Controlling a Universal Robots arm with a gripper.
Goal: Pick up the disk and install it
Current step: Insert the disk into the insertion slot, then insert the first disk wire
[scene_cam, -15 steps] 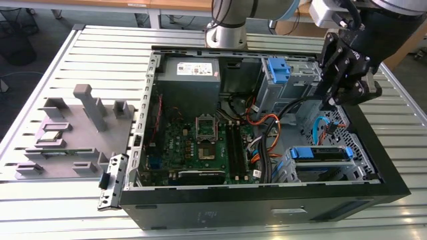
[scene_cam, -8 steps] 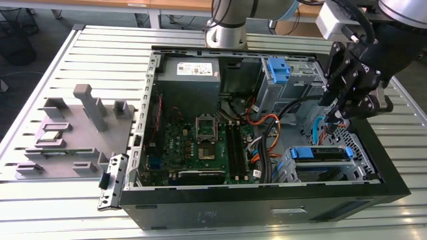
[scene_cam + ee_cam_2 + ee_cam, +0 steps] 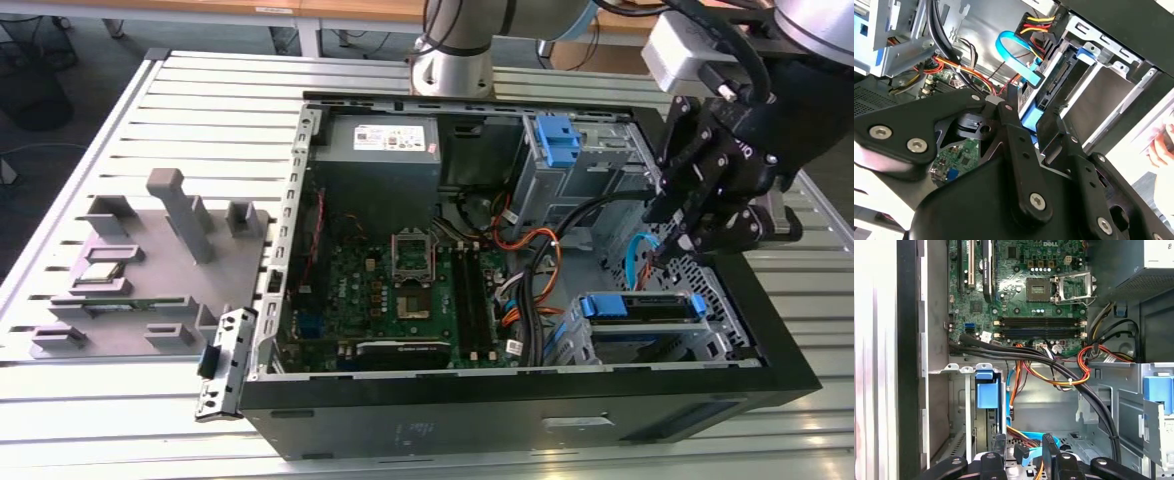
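The claw (image 3: 1024, 442) is nearest in both wrist views. Its two black fingers (image 3: 999, 446) stand apart and hold nothing; between them there are cables and the edge of the disk with its blue bracket deeper in the case. In the exterior view the claw hangs over the corner of the open computer case (image 3: 534, 405) on that view's right, close above the disk (image 3: 642, 306) but not touching it.

The disk stands on its edge inside the metal drive bay (image 3: 718, 290), with its blue bracket upward. In the second wrist view a blue data cable (image 3: 1009, 45) ends just beside the disk's edge. It is not possible to tell if the cable is plugged in.

The disk is probably stiff and rather heavy for its size. Its metal faces look smooth, so it may slip in a weak grip. It is also likely sensitive to knocks, and its connector side should not be squeezed. The best place to take hold seems to be the two long sides of the bracket, where the plastic gives some friction, though this plastic may bend a little.

Farther away lie the motherboard (image 3: 1019, 290), then the grey power supply (image 3: 380, 140) at the far wall. Around the case is the slatted bench (image 3: 214, 90).
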